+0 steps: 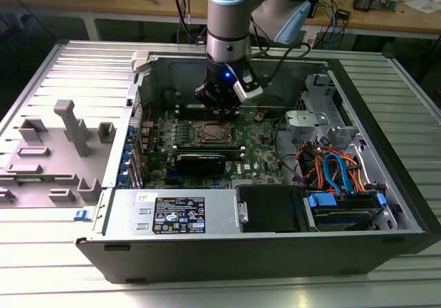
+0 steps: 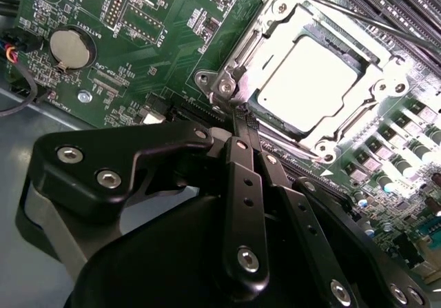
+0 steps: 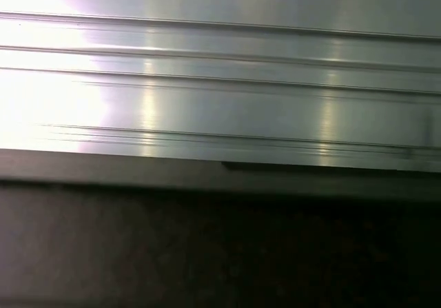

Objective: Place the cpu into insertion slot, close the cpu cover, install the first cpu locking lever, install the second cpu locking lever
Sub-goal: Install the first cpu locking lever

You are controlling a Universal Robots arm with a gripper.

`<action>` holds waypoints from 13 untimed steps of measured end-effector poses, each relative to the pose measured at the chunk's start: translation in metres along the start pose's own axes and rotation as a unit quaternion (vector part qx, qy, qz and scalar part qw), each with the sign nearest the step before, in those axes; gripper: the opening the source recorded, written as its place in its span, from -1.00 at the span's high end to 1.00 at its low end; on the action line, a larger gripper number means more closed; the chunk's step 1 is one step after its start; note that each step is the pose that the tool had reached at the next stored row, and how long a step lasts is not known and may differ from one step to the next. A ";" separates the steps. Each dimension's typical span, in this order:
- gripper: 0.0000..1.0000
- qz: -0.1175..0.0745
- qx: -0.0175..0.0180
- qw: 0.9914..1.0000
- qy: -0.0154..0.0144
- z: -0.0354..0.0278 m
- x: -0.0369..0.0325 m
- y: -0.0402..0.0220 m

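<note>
Closest to my lens in the second wrist view, the black end effector [image 2: 242, 118] has its fingers pressed together, holding nothing, tips just beside the cpu cover [image 2: 272, 29]. I see that cover lying flat around the cpu [image 2: 310, 77], which sits in the insertion slot [image 1: 210, 134] inside the open computer case [image 1: 275, 242].

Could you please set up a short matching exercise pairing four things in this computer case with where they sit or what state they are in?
Things:
1. cpu
2. cpu cover
3. coin battery
4. tool

Descriptions:
A. round holder on the green motherboard
B. closed down, framing the chip
C. seated in the insertion slot
D. tips at the socket's corner

Pairs: 1-C, 2-B, 3-A, 4-D
</note>
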State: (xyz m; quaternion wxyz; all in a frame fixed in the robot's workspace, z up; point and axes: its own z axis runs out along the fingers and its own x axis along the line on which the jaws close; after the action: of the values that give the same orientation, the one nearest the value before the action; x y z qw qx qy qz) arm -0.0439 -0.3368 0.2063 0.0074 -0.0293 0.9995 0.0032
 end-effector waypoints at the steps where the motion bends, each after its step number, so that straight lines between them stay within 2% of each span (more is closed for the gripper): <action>1: 0.79 0.000 0.000 1.000 0.000 0.0003 -0.0001 -0.0002; 13: 0.79 0.001 0.000 1.000 0.000 0.0039 -0.0013 -0.0013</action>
State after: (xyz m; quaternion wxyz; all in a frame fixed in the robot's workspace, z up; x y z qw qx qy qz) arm -0.0424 -0.3379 0.2024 0.0073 -0.0283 0.9996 0.0032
